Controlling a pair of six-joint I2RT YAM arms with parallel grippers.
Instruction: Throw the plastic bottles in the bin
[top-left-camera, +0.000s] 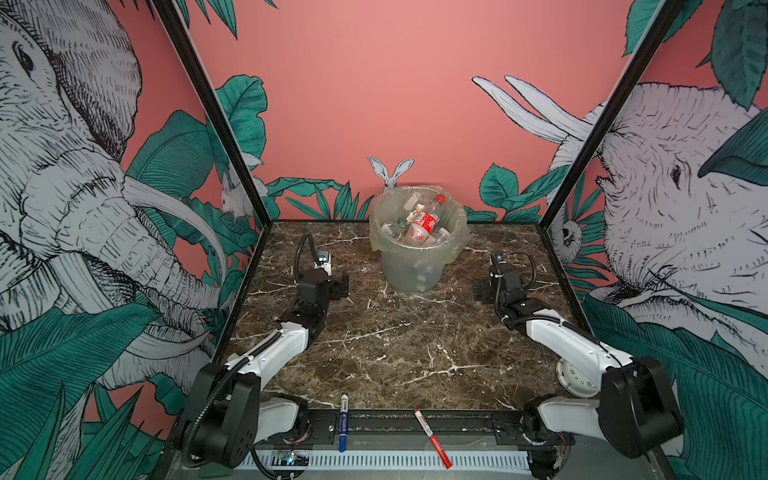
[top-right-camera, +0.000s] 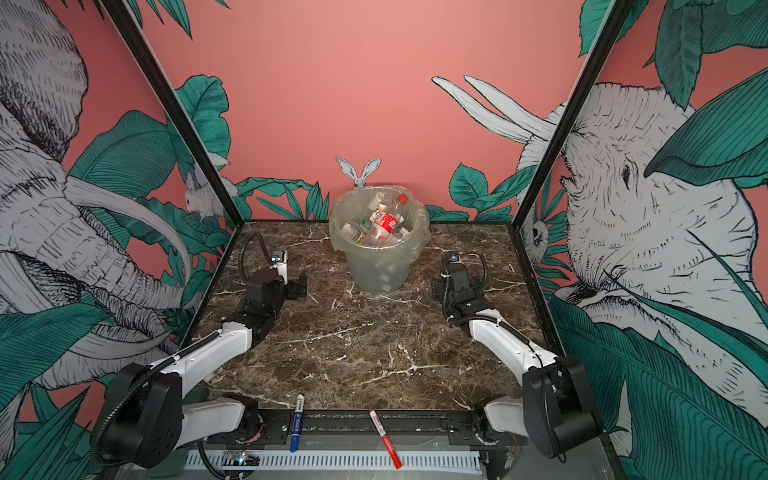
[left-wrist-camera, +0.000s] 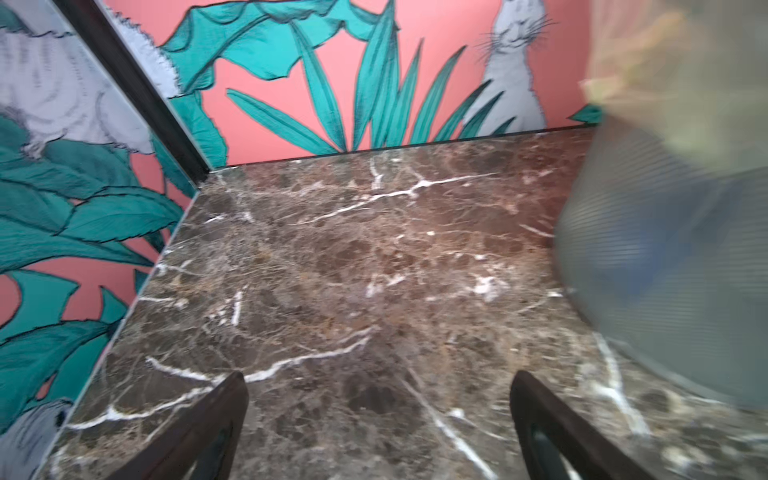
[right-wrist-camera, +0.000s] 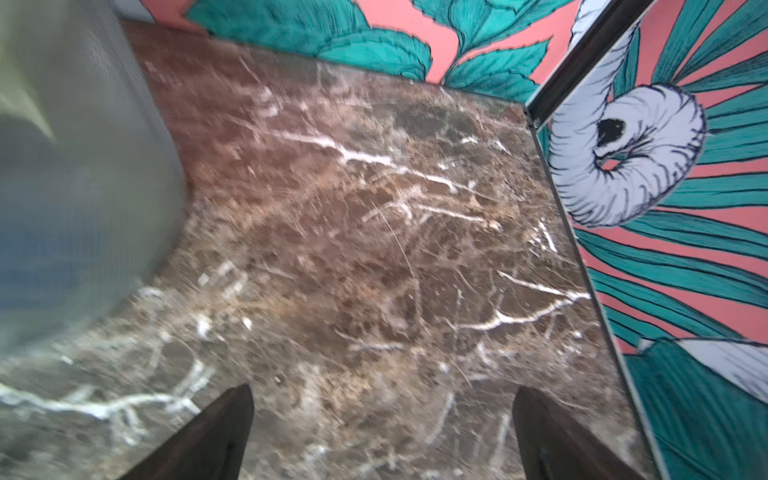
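All the plastic bottles in sight lay heaped in the bin by the far edge of the tabletop, the left gripper and right gripper flanking it, jaws spread and empty, so only a retreat seemed left.

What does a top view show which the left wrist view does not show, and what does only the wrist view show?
Only a top view: the plastic bottles lying inside the bin, seen from above through its open mouth, and the blue marker and the red marker at the near edge.
Only the left wrist view: the left pincer from close, its fingers wide apart with nothing between them.
Both: the wall of the bin (blurred in the wrist view), the marble table and the painted rabbit on the back wall.
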